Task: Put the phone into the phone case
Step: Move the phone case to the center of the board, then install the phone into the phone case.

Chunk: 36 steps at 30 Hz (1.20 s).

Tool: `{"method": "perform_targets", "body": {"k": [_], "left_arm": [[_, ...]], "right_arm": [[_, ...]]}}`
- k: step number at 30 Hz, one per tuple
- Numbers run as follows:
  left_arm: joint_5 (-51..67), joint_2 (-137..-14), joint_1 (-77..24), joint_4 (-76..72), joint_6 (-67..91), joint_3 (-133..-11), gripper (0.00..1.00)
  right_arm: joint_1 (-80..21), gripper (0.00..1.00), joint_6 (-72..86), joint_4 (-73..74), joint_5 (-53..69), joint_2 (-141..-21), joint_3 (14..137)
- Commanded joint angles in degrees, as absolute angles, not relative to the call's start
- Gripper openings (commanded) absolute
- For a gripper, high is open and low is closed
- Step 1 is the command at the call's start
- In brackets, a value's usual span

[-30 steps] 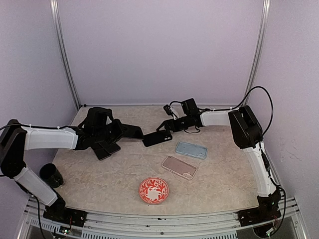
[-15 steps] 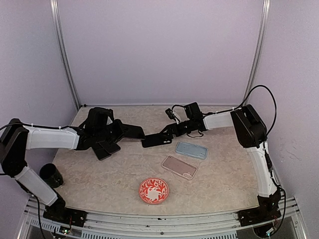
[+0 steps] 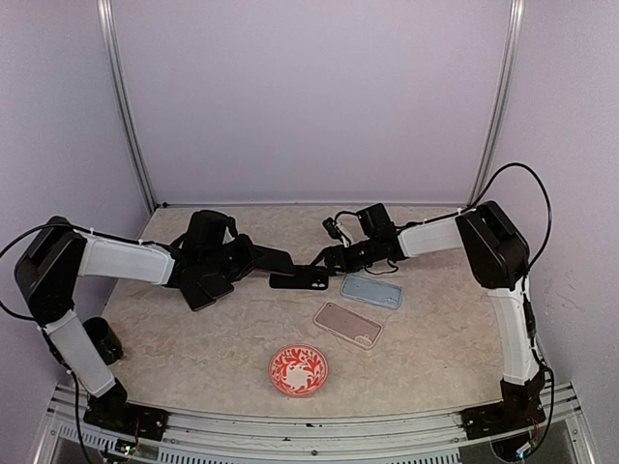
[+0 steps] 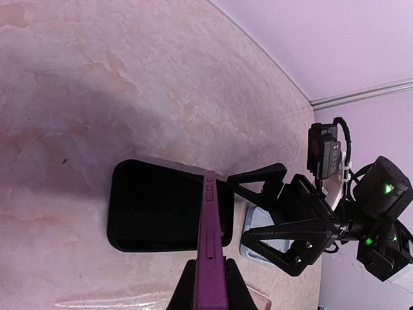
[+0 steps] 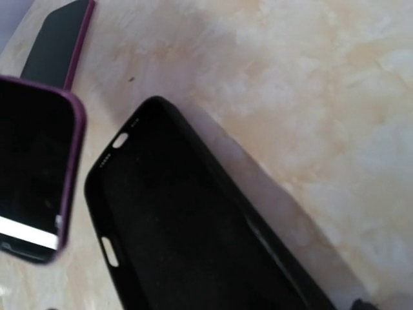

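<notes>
The phone (image 4: 211, 245) is purple-edged with a dark screen, and my left gripper (image 4: 210, 287) is shut on it, holding it edge-on just above the phone case. The same phone shows at the left of the right wrist view (image 5: 32, 168). The black phone case (image 3: 300, 279) lies open side up, flat on the table. My right gripper (image 3: 327, 263) has its jaws spread wide across the case's far end (image 4: 161, 206) without gripping it. In the right wrist view the case (image 5: 193, 239) fills the lower frame and my fingers are hidden.
A light blue case (image 3: 371, 291) lies right of the black one. A pinkish phone or case (image 3: 347, 324) sits nearer, then a red patterned plate (image 3: 298, 369). A dark slab with a purple edge (image 3: 205, 292) lies under my left arm. A black cup (image 3: 100, 338) stands far left.
My right gripper has moved a little at the same height, still open. My left arm has reached right, bringing the phone over the case.
</notes>
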State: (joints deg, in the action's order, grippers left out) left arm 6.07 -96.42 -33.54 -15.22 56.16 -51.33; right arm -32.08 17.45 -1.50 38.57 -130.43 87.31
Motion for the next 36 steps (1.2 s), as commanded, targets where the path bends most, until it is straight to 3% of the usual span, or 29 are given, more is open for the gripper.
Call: {"method": "perform_targets", "body": {"k": [1, 18, 36], "left_arm": [[10.8, -99.3, -33.9, -20.2, 54.2, -57.0, 0.0], [22.9, -110.4, -33.8, -15.6, 44.4, -67.1, 0.0], [27.4, -115.5, -31.7, -12.7, 43.7, -71.3, 0.0]], "right_arm": [[-32.1, 0.98, 22.1, 2.2, 35.2, -127.4, 85.8], [-32.8, 1.0, 30.3, 0.2, 31.6, -119.0, 78.8], [-33.9, 1.0, 34.4, -4.2, 34.1, -120.8, 79.0]]}}
